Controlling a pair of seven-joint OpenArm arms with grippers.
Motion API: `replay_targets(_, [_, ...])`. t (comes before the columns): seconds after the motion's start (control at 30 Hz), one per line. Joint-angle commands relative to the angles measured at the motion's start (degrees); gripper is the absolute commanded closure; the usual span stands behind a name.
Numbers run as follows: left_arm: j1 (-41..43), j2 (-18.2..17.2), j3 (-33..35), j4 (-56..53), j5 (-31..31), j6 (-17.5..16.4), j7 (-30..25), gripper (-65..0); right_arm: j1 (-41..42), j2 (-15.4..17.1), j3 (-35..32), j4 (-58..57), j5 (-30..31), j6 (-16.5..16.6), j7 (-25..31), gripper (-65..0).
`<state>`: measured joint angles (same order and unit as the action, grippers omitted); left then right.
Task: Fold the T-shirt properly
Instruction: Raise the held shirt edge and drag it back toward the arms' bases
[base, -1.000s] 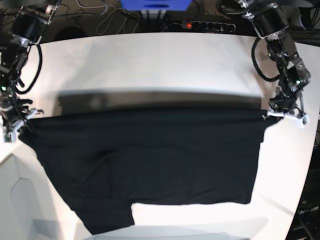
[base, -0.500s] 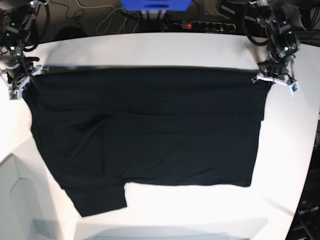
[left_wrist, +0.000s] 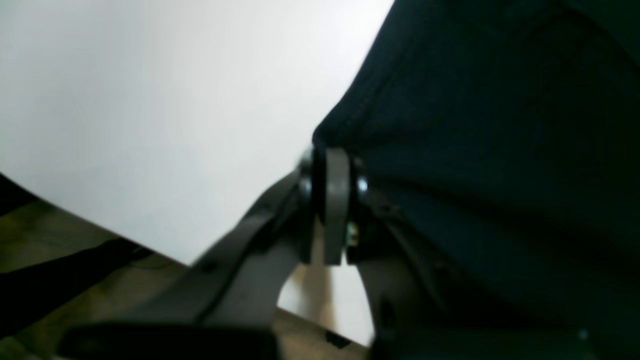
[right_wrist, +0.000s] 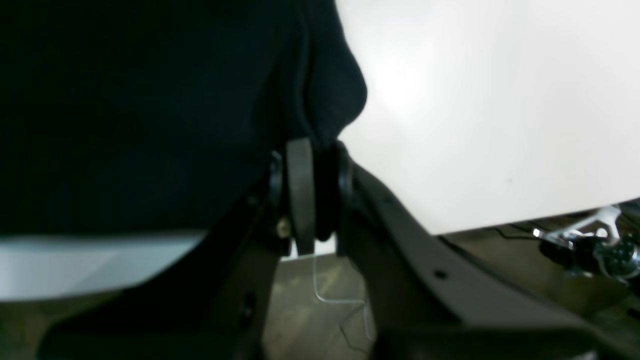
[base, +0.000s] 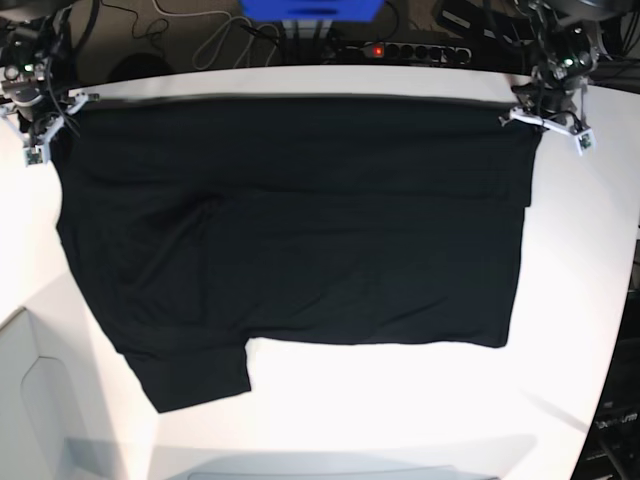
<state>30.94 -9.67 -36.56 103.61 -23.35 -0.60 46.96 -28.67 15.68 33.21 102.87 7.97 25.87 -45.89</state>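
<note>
2 pincers, left gripper (base: 545, 122) and right gripper (base: 48, 118), each clenched on the large black soft-fabric T-shirt (base: 290, 240), have hauled its edge rearward; cloth between them now lies flatter.

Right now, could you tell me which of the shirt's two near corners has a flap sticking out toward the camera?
On the T-shirt, it is the near corner on the base view's left, where a flap hangs past the straight near edge; the other near corner ends square.
</note>
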Motion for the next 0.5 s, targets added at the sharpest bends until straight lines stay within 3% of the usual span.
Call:
replay_targets(0.0, [0.7, -0.7, -0.4, 1.0, 0.6, 0.3, -0.2, 0.0, -0.2, 1.1, 0.5, 0.9, -0.3, -0.3, 0.5, 0.0])
replay_targets(0.37, [1.6, -1.2, -0.3, 1.0, 0.6, 0.3, -0.1, 0.0, -0.2, 1.2, 0.9, 1.0, -0.3, -0.3, 0.4, -0.2])
replay_targets(0.47, [2.2, -1.2, -0.3, 1.0, 0.6, 0.3, -0.1, 0.0, -0.2, 1.3, 0.9, 1.0, -0.3, -0.3, 0.4, -4.4])
